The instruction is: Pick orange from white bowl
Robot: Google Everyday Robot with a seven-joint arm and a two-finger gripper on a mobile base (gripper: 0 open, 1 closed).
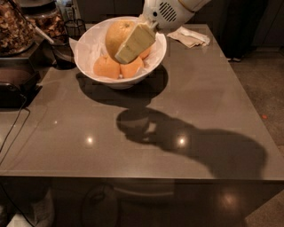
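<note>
The pale yellow-orange orange (116, 36) is held just above the white bowl (86, 62), at the back left of the grey table. My gripper (120, 49) reaches in from the upper right and is shut on the orange. One cream finger (136, 41) lies across the orange's front; the other finger is hidden behind the fruit. Three deeper orange fruits (107, 67) lie in the bowl's paper lining below. The arm's white wrist (166, 11) is above the bowl's right rim.
A crumpled napkin (191, 36) lies at the back right. A black cup (65, 49) with a utensil, jars of nuts (15, 27) and a dark appliance (13, 84) with a cable stand on the left. The table's front edge (142, 178) is near the bottom.
</note>
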